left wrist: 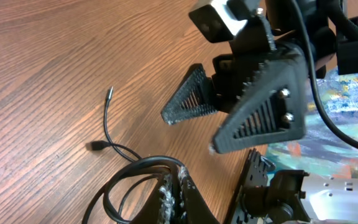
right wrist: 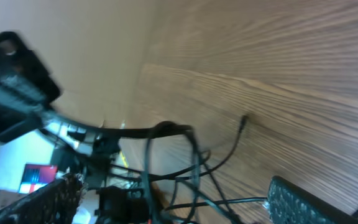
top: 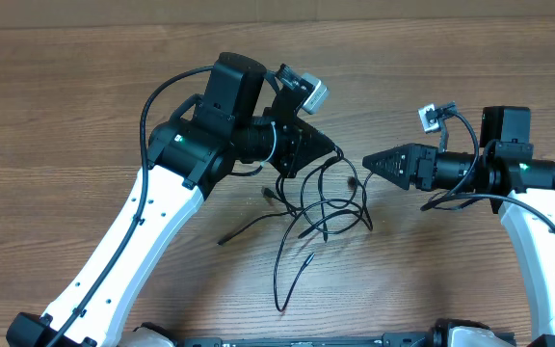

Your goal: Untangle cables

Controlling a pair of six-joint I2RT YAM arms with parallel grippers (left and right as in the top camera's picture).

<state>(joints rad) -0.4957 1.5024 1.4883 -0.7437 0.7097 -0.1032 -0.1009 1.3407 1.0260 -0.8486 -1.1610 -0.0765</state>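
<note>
While the left gripper (top: pixel 333 152) clamps the tangled cables (top: pixel 328 207) at their far end, the right gripper (top: pixel 368 162) stands released, empty, near their right.

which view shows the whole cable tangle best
Overhead: the cables show whole, loops and loose ends, between both arms. Left wrist shows only loops and two loose ends; right wrist shows blurred strands up close.

A brown wood-grain tabletop (top: pixel 66 96) lies evenly lit; a blue-and-orange painted surface (left wrist: pixel 353 99) shows past its edge.
</note>
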